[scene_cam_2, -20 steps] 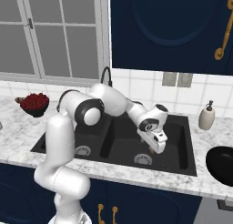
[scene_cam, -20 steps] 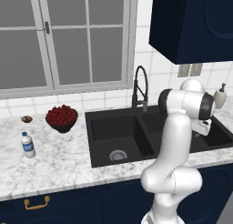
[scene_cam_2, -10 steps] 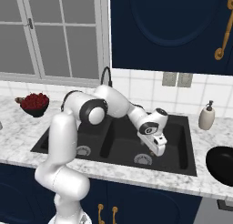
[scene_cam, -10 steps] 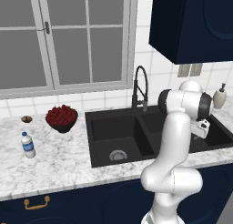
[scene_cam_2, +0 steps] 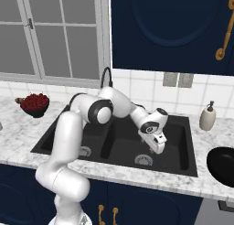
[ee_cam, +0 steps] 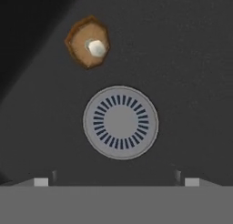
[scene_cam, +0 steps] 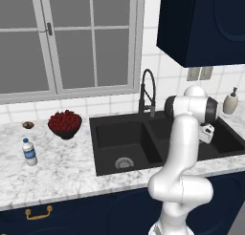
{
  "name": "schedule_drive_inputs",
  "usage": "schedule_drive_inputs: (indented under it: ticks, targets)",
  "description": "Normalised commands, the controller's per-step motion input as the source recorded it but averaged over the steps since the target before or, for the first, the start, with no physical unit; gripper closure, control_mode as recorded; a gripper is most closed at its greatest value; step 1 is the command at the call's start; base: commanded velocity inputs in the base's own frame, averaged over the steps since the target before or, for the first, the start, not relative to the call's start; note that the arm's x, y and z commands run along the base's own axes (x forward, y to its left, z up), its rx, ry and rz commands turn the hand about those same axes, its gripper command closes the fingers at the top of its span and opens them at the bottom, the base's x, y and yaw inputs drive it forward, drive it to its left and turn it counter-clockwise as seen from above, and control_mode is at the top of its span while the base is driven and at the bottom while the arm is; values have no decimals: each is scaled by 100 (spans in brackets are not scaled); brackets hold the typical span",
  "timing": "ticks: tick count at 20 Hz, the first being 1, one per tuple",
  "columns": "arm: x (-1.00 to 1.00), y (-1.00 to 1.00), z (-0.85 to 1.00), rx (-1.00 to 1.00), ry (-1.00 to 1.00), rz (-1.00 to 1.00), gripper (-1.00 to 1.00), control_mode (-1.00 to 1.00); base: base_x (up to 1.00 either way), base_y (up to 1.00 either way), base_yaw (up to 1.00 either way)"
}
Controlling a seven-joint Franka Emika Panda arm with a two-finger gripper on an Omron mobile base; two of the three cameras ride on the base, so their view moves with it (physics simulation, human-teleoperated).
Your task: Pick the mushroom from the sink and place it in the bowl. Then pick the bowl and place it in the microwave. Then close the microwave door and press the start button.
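In the hand view the tan-brown mushroom lies cap-down with its pale stem up on the black sink floor, just beyond the round silver drain. My gripper hangs open above the drain, short of the mushroom, with nothing between its fingertips. From the right base view the gripper points down into the right basin of the sink. The black bowl sits on the counter right of the sink. The microwave and its door are out of view.
A black gooseneck faucet rises behind the sink. A bowl of red fruit, a water bottle and a small brown item stand on the left counter. A soap dispenser stands at the back right.
The hand has sunk a little lower into the right basin. The jaws have stayed open.
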Motion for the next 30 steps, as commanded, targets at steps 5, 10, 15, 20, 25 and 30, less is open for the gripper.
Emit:
schedule_drive_inputs:
  ticks: [5,10,15,20,25,30]
  targets:
    - [32,-18,-24,2,0,0,-100,-100,0,0,0]
    - [6,-17,-25,2,0,0,-100,-100,0,0,0]
    - [0,0,-23,4,-4,0,-100,-100,0,0,0]
    - [10,0,-7,7,-5,0,-100,-100,0,0,0]
    - [22,0,-1,9,-4,0,-100,-100,0,0,0]
    - [23,-1,-13,7,-1,0,-100,-100,0,0,0]
